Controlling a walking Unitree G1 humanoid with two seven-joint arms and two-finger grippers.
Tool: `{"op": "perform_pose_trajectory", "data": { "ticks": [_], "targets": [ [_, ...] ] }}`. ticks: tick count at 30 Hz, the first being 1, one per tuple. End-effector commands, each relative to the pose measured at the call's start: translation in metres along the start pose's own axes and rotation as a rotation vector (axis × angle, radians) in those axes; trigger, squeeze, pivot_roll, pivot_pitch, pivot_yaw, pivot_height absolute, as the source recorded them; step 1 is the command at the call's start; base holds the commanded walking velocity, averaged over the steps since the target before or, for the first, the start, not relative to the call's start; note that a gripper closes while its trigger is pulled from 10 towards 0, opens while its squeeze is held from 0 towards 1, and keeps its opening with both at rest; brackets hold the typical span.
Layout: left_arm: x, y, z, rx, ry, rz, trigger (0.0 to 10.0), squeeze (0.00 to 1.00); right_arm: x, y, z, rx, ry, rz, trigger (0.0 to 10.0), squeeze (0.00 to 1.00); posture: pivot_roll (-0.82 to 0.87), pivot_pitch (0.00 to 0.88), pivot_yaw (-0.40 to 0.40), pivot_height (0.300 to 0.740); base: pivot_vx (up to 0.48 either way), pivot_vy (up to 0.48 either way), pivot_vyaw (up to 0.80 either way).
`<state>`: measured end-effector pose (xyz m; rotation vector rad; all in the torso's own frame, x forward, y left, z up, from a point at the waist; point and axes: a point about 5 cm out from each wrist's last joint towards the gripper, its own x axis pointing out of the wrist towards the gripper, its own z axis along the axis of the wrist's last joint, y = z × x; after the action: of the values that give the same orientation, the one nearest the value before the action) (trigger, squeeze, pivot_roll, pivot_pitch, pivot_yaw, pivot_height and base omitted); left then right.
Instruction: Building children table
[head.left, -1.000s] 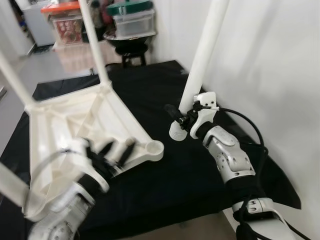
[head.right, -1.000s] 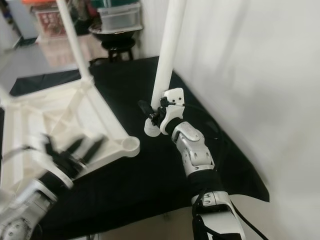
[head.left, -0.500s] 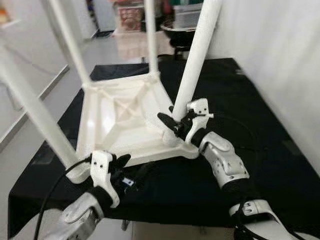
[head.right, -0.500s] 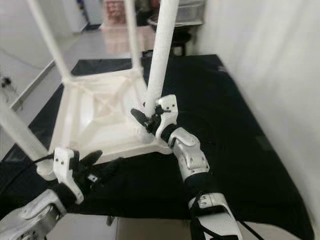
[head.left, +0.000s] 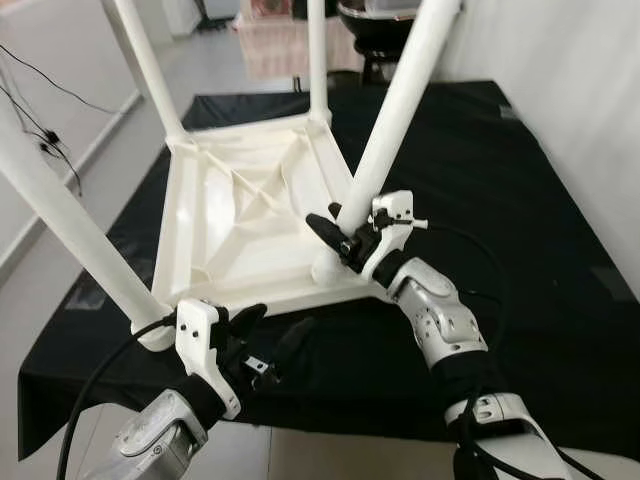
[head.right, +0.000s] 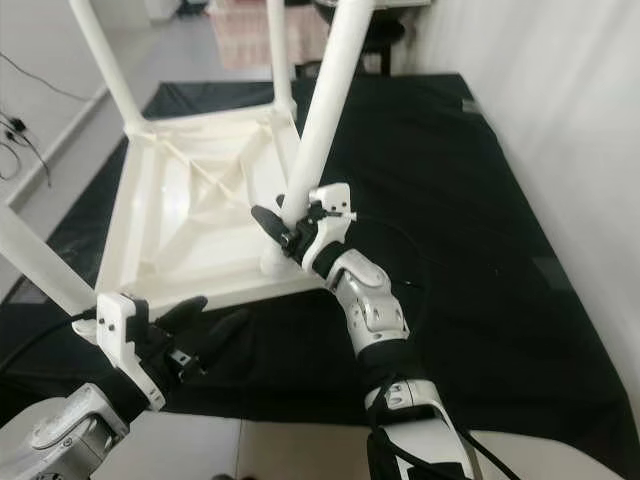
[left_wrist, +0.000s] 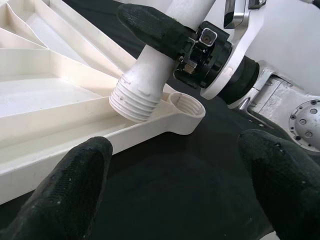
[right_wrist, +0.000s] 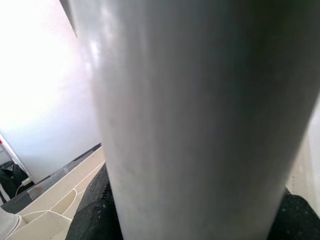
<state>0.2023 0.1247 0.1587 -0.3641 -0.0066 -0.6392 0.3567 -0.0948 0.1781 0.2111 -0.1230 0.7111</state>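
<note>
Since half a second ago the leg's threaded end has dropped closer to the corner socket, and the head camera has tipped a bit further over the work, so don't read the whole shift as things moving.

Right pincer is clamped around the white leg low down, just above the threads. That leg leans in at an angle, its threaded tip hovering above the frame beside the open socket, not seated in it. The upturned tabletop lies on the black cloth with three other legs already standing in their corners.

Left pincer hovers spread wide just off the tabletop's near edge, holding nothing.

My take: the tilt is the problem. Stand the leg upright first, centre the tip over the socket, then twist. Starting it crooked would likely cross-thread the plastic. The left one could press on the frame so it doesn't spin along.
</note>
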Motion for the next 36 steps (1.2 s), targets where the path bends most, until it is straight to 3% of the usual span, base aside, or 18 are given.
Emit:
{"op": "perform_pose_trajectory", "data": {
  "ticks": [1,4,7,10,12,13,16,23,29,36],
  "targets": [
    [-0.004,0.000,-0.002,-0.016,0.011,0.004,10.0,0.00,-0.001,0.005,-0.005,0.015,0.009,0.017,10.0,0.00,-0.04,0.183,0.045,0.740,0.000,0.000,0.00],
    [-0.009,-0.002,-0.009,-0.058,0.024,0.014,10.0,0.00,-0.006,0.012,-0.011,0.039,-0.003,0.048,10.0,0.00,-0.04,0.162,0.052,0.740,0.000,0.000,0.00],
    [-0.011,0.001,-0.022,-0.065,0.056,0.046,10.0,0.00,-0.010,0.017,-0.024,0.053,0.011,0.046,10.0,0.00,-0.05,0.097,0.060,0.740,0.000,0.000,0.00],
    [-0.011,0.004,-0.028,-0.057,0.069,0.063,10.0,0.00,-0.012,0.018,-0.030,0.057,0.020,0.038,10.0,0.00,-0.05,0.086,0.060,0.740,0.000,0.000,0.00],
    [-0.009,0.024,-0.038,-0.018,0.087,0.143,10.0,0.00,-0.015,0.017,-0.046,0.033,0.067,0.009,10.0,0.00,-0.05,0.000,0.071,0.740,0.000,0.000,0.00],
    [-0.009,0.024,-0.038,-0.018,0.087,0.143,10.0,0.00,-0.015,0.017,-0.046,0.033,0.067,0.009,10.0,0.00,-0.05,0.000,0.071,0.740,0.000,0.000,0.00],
    [-0.009,0.051,-0.042,0.002,0.077,0.224,10.0,0.00,-0.019,0.010,-0.061,0.040,0.107,-0.029,10.0,0.00,-0.06,0.000,0.067,0.740,0.000,0.000,0.00],
    [-0.010,0.064,-0.048,-0.028,0.080,0.238,10.0,0.00,-0.033,0.008,-0.073,0.029,0.149,-0.051,10.0,0.00,-0.07,0.000,0.065,0.740,0.000,0.000,0.00],
    [-0.007,0.059,-0.054,-0.011,0.115,0.207,10.0,0.00,-0.036,-0.006,-0.069,0.016,0.145,-0.106,10.0,0.00,-0.06,0.000,0.058,0.740,0.000,0.000,0.00],
    [-0.011,0.055,-0.060,0.005,0.122,0.201,10.0,0.00,-0.021,-0.016,-0.037,-0.047,0.057,-0.071,10.0,0.00,-0.01,0.000,0.035,0.740,0.000,0.000,0.11]
  ]
}}
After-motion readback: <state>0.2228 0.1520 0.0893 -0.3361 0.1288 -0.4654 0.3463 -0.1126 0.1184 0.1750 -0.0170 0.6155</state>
